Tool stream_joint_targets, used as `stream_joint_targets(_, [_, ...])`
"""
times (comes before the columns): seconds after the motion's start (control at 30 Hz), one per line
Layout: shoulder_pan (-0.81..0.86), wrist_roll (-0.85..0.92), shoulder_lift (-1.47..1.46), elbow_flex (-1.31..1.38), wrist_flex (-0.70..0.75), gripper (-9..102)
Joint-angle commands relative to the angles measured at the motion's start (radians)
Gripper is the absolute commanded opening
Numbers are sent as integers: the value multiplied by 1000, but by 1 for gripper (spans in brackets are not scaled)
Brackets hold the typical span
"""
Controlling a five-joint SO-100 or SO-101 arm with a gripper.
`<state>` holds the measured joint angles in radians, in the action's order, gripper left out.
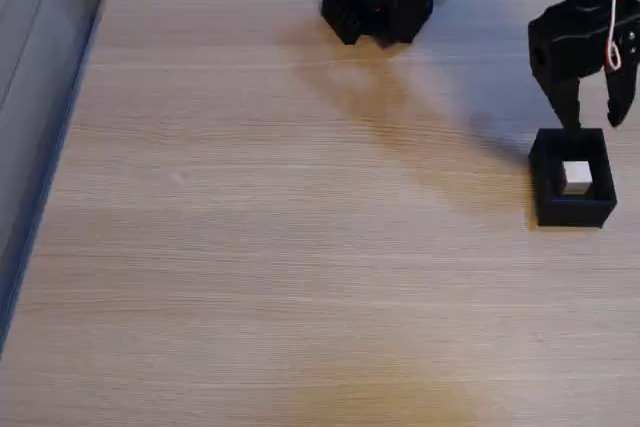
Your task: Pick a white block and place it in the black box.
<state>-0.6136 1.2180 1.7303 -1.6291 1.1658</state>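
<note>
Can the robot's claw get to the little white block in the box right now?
Probably yes. The white block sits in the black box's open top with nothing covering it, and the gripper hangs open just above the box's far edge.

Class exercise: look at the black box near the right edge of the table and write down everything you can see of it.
The black box is a small matte black container, roughly square, with thick walls and an open top. It sits flat and upright on the light wooden table, near the right edge of the fixed view. Inside its hollow lies the white block. The gripper hangs open just above its far rim, seemingly not touching it.
</note>
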Motion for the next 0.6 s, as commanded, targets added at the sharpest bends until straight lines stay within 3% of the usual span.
stream_joint_targets(0.0, [18, 28, 32, 31, 21, 0])
stream_joint_targets(0.57, [310, 204, 449, -482, -55, 0])
